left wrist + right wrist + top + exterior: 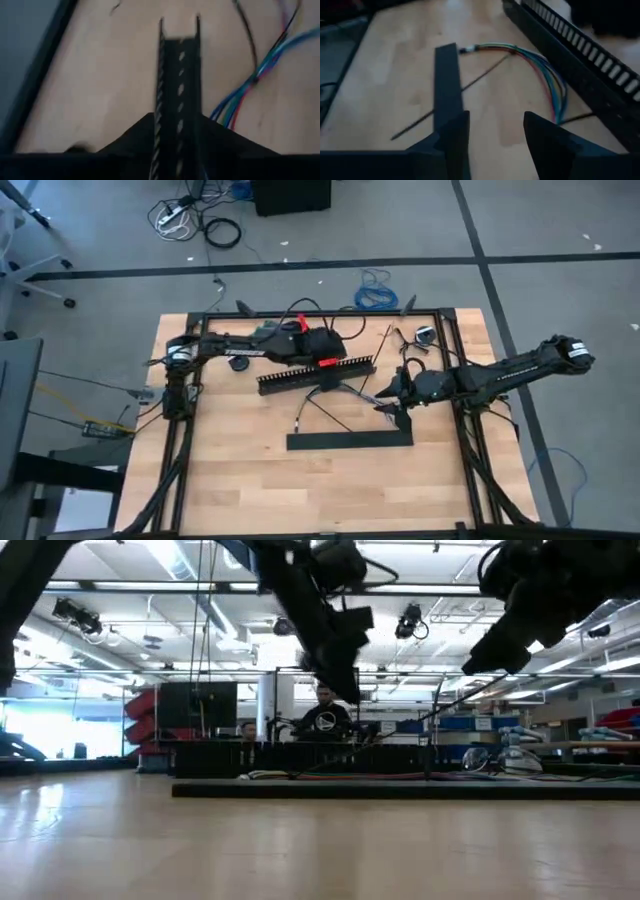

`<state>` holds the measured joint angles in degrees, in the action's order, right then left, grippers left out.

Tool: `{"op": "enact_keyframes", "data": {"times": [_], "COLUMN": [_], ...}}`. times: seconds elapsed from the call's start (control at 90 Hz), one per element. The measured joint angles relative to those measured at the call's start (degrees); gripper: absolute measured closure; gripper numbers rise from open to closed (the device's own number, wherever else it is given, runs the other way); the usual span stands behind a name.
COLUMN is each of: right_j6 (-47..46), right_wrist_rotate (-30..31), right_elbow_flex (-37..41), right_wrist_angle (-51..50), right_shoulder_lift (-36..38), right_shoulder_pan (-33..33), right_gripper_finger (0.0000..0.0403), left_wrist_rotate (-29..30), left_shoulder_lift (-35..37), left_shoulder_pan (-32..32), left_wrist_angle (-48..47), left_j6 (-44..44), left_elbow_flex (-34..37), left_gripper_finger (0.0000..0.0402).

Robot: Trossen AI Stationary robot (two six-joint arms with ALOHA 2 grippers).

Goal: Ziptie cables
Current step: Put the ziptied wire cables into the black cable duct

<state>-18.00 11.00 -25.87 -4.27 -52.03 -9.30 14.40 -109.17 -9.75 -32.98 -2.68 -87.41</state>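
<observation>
left end effector [345, 363]: over the slotted duct [318, 372] at the tabletop's [220, 470] far-centre. Left wrist view looks straight down the duct channel. Finger state: cannot tell, tips hidden under the duct.
right end effector [494, 131]: low over mid-tabletop, right of centre, just above the flat black bar [447, 80]. Fingers spread, nothing between them.
cables [540, 75]: lying flat on the tabletop between duct and flat bar, ahead of the right end effector. Bundled at one end, wires fan out toward the duct. Not gripped by either arm.
zipties [465, 87]: one thin black strip visible, running diagonally from the bundled end of the cables, passing the flat bar. A second thin strip may sit near the duct in the high view; too faint to confirm.
task status: judging from the layout, ziptie already looped round the bundle, tail sticking out.
risk 1: ziptie is thin and flat on the wood, so a pinch from above likely slides off or pushes it away.
risk 2: flat bar sits right beside the strip; one finger could land on the bar and block closure.
risk 3: loose wire ends near the duct, so dragging the bundle could snag them in the slots.
risk 4: both arms converge at centre, so contact is possible if the left moves off the duct.
</observation>
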Motion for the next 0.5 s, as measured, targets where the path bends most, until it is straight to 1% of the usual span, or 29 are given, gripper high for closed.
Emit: {"op": "enact_keyframes", "data": {"times": [0.089, 0.222, 0.367, 0.5], "right_j6": [-0.44, -1.54, -4.36, -4.66], "right_wrist_rotate": [1.42, 4.96, 7.98, 8.89], "right_elbow_flex": [0.00, 0.00, 0.00, 0.00], "right_wrist_angle": [0.01, 0.16, 0.40, 2.39], "right_shoulder_lift": [-1.72, -6.51, -12.43, -16.86], "right_shoulder_pan": [0.00, 0.10, 1.61, 3.37], "right_gripper_finger": [0.0221, 0.0221, 0.0220, 0.0220], "left_wrist_rotate": [1.59, 1.54, 1.52, 1.51], "left_shoulder_lift": [2.86, 7.50, 12.26, 13.66], "left_shoulder_pan": [2.06, 5.89, 9.19, 10.66], "left_wrist_angle": [-4.99, -5.27, 0.33, 9.60], "left_j6": [2.82, 10.31, 20.79, 30.03], "left_elbow_flex": [2.79, 11.62, 22.62, 29.47], "left_gripper_finger": [0.0271, 0.0271, 0.0271, 0.0271]}}
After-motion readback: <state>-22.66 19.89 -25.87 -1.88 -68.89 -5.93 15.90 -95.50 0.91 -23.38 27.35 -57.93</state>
